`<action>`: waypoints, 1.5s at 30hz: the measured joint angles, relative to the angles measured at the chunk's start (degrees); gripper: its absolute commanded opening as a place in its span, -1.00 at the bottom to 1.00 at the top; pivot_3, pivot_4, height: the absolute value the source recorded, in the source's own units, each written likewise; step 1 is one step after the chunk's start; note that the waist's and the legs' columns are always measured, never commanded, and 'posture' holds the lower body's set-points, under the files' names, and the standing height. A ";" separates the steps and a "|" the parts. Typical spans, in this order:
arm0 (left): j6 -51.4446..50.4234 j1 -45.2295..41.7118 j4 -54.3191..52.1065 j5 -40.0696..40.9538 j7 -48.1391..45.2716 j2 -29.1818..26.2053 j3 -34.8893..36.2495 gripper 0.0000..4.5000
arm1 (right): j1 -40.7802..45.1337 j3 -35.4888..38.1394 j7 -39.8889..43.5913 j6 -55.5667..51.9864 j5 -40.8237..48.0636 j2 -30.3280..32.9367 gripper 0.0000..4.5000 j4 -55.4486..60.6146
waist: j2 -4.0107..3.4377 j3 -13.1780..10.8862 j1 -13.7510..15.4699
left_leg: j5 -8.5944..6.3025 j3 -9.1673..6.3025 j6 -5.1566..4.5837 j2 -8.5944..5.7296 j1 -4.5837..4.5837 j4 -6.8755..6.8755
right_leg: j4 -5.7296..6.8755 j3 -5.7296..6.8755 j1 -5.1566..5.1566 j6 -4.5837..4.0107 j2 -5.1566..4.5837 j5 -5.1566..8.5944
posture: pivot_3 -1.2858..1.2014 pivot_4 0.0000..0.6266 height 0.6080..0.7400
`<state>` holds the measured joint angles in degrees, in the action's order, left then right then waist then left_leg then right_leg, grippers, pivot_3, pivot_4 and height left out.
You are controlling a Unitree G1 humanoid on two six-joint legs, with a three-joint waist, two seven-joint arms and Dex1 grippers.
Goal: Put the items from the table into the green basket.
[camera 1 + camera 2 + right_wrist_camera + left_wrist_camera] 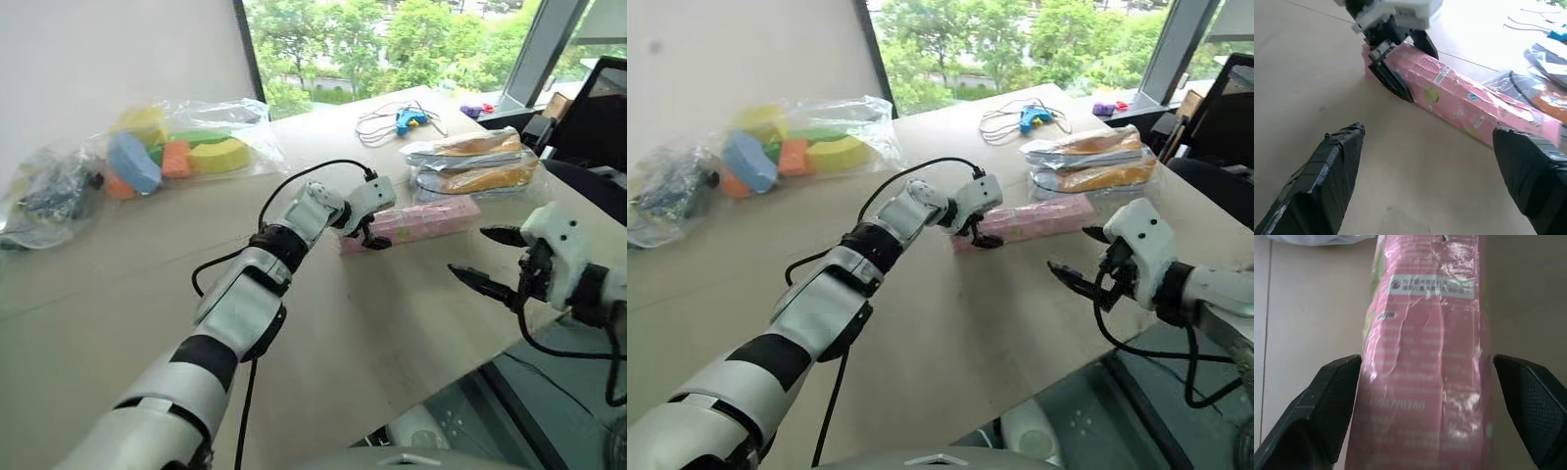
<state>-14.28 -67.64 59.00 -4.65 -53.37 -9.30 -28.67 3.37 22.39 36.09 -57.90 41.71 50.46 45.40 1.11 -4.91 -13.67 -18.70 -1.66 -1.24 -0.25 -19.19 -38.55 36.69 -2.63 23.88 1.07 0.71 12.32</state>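
The left end effector (371,235) straddles the near end of the pink box (421,221), one finger on each side with a narrow gap to either face. Just behind the box the wrapped sneakers (480,162) block the far side. Bare table (392,313) lies open between the box and the right end effector (495,262), which hangs spread above the table's near edge. The bag of foam shapes (176,152) sits well apart from the box, leaving a wide clear stretch of board between.
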 measured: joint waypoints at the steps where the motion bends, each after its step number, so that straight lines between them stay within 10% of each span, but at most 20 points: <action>1: 1.16 -1.07 2.63 -0.99 0.09 0.92 0.11 0.88 | -0.93 1.42 0.11 -1.15 1.16 0.94 1.00 0.50 | -0.03 0.03 -0.69 | -0.04 -0.06 -0.06 -0.02 0.01 0.00 | 0.01 -0.03 0.00 0.11 -0.07 0.07 | -0.31 -1.00 1.00; 11: 6.19 -1.41 8.99 -5.57 -0.05 0.89 3.59 -0.71 | -0.63 1.80 -1.56 -3.02 4.16 2.57 1.00 1.95 | -0.16 0.73 -4.44 | -0.10 -0.06 -0.17 -0.45 0.24 0.00 | 0.06 -0.01 -0.23 0.74 -0.75 0.05 | -0.25 -1.00 1.00; 17: -4.09 11.14 -15.10 2.06 -3.89 -6.80 13.86 -0.71 | 7.60 -5.41 -1.55 -1.45 4.32 1.79 1.00 -0.39 | -0.21 0.83 -5.17 | -0.11 0.12 -0.19 -0.28 0.29 0.00 | 0.18 -0.45 -0.12 0.76 -0.83 0.02 | -0.16 -1.00 1.00; 26: -34.00 30.56 -65.08 12.96 21.36 -21.84 57.04 -0.71 | 31.42 -20.35 4.50 6.92 7.35 -13.21 1.00 -11.36 | -0.19 0.83 0.84 | -0.07 -0.08 -0.12 -0.04 0.48 0.01 | 1.00 -0.42 0.41 0.50 -0.67 -0.11 | 0.11 -1.00 1.00; 36: -31.62 45.70 -60.22 6.98 31.50 -42.88 78.19 -0.71 | 47.64 -33.08 11.89 19.45 -3.67 -26.52 1.00 -28.75 | 1.37 1.98 16.98 | 0.34 -1.15 0.62 -0.71 -1.26 -0.20 | 0.93 0.97 1.83 -0.11 -1.61 -0.46 | 0.21 -1.00 1.00; 45: -8.51 54.55 -24.07 5.97 21.45 -59.21 76.43 -0.71 | 52.52 -35.20 15.39 23.33 -6.22 -33.25 1.00 -32.87 | 1.67 2.33 20.91 | 0.55 -1.80 0.91 -1.01 -1.56 -0.21 | 0.40 1.95 1.66 -0.21 -1.73 -0.51 | 0.21 -1.00 1.00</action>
<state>-22.79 -13.10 34.93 1.32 -31.92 -68.51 47.76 55.89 -12.81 51.47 -34.57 35.49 17.21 12.52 2.78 -2.57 7.24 -18.16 -3.46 -0.33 -1.26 -20.74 -38.76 37.08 -0.68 25.55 0.86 -1.03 11.81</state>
